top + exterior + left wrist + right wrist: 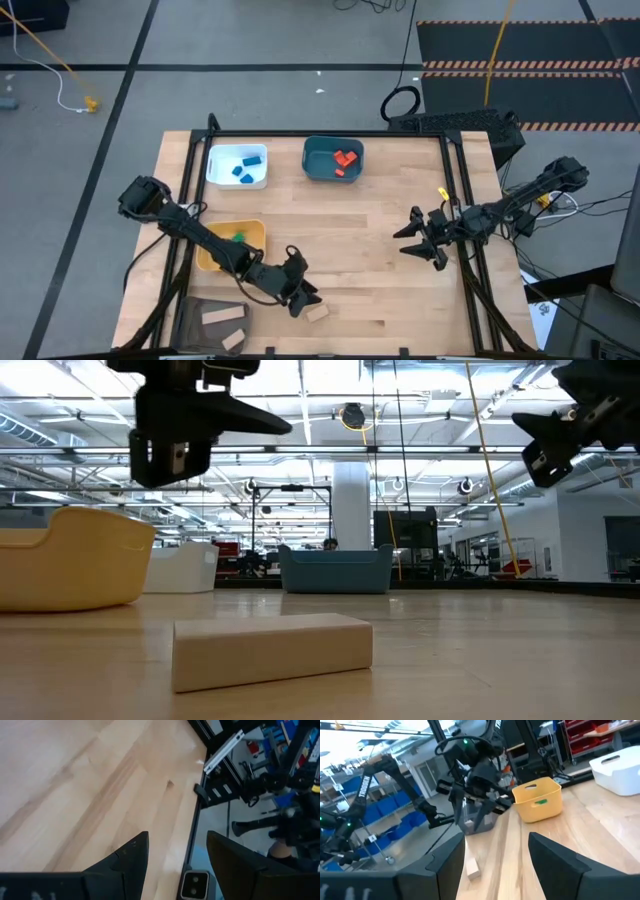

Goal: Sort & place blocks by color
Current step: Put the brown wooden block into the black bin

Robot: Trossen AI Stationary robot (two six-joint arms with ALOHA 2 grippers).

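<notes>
Big open workshop behind the rig, ceiling lights everywhere, and a light wood table (380, 230) in a black frame.

One plain tan block (317, 313) lies flat on the bare wood near the front edge, not in any container. In the low view it's the closest thing to the camera. The left gripper (303, 292) hangs well above and beside it, not touching, with its fingers spread apart and nothing between them. In the left wrist view the gap between the fingers shows wood, the black frame at the table edge, a small camera there and some floor beyond.

The rest of the blocks are already in containers: blue blocks (245, 166) in the white tray (215, 162), red blocks (346, 160) in the teal tray (313, 160), a green block (237, 237) in the yellow tray (250, 232), and two more tan blocks (225, 315) in the dark mesh bin (190, 318) at the front left corner.

The right gripper (418, 240) sits off at the right side of the table, raised, fingers parted and empty, well apart from the loose block.
</notes>
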